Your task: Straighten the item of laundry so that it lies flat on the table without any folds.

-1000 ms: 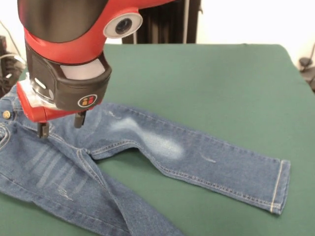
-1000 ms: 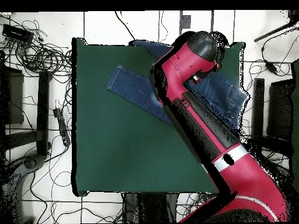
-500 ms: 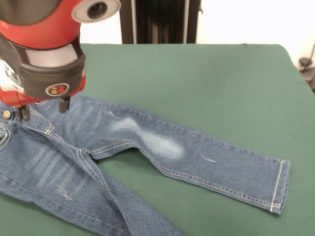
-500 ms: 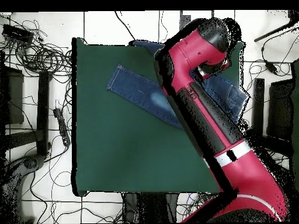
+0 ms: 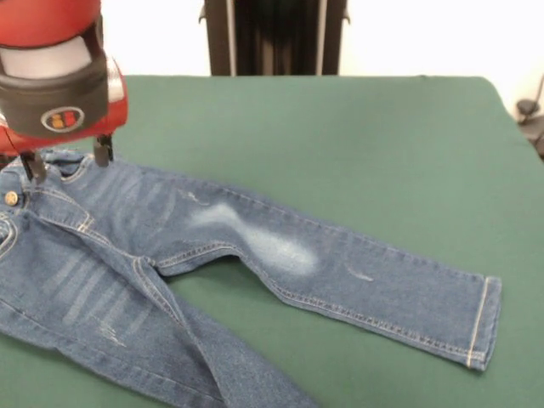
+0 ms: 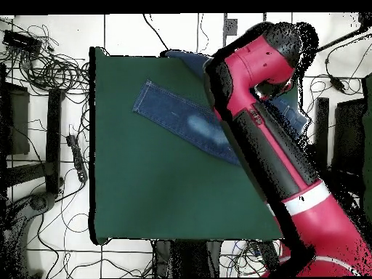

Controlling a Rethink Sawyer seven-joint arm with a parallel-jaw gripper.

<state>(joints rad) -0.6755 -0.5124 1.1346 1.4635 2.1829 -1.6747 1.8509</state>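
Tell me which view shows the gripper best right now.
Front view. The gripper shows there with two fingertips apart over the waistband of the jeans, apparently holding nothing. In the overhead view the arm's own bulk hides the gripper completely.

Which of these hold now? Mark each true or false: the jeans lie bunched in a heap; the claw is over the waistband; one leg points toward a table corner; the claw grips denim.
1. The small blue denim jeans lie in a heap: false, the legs are spread out.
2. The claw is at the waistband: true.
3. The claw grips denim: false, its open fingers hold nothing.
4. The jeans rest on the dark green felt table: true.
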